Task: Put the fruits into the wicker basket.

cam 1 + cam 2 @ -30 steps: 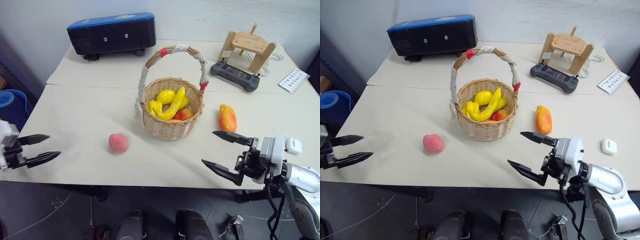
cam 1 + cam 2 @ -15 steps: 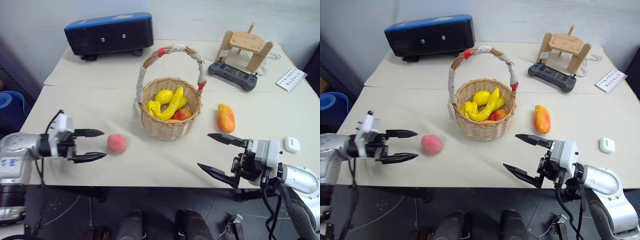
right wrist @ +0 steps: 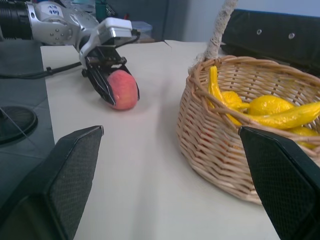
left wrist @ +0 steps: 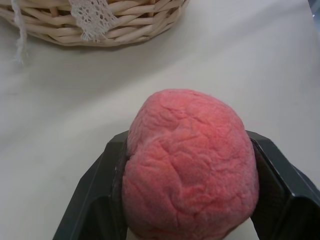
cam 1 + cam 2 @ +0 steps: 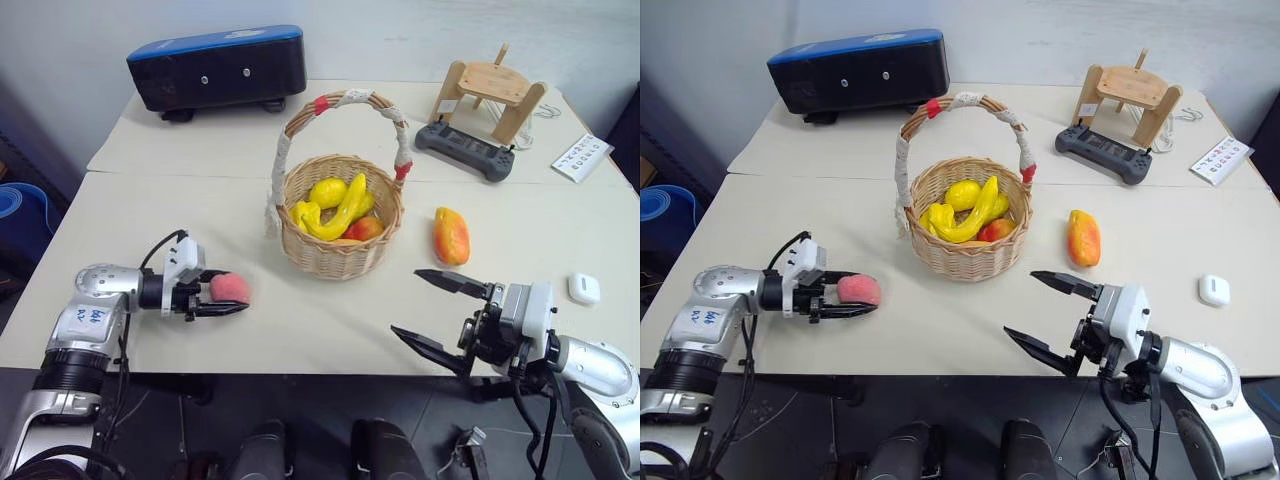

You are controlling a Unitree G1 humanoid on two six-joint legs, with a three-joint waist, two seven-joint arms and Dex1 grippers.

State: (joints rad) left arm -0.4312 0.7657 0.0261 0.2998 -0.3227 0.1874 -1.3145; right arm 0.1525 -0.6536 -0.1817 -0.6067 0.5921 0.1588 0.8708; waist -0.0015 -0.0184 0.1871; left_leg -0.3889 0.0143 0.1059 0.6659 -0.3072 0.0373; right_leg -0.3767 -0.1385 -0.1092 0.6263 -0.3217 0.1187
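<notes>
The left gripper (image 5: 222, 295) has swung in and now clasps the round pink-red peach (image 5: 230, 288) near the table's front edge (image 5: 300, 368); the right gripper (image 5: 438, 312) hangs wide open, empty, bare tabletop between them.

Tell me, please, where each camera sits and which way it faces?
Head views: forward and down over the table, both arms showing.
Left wrist view: along the left gripper, fingers around the peach.
Right wrist view: along the right gripper, open, toward the basket.
Shared: peach and basket.
</notes>
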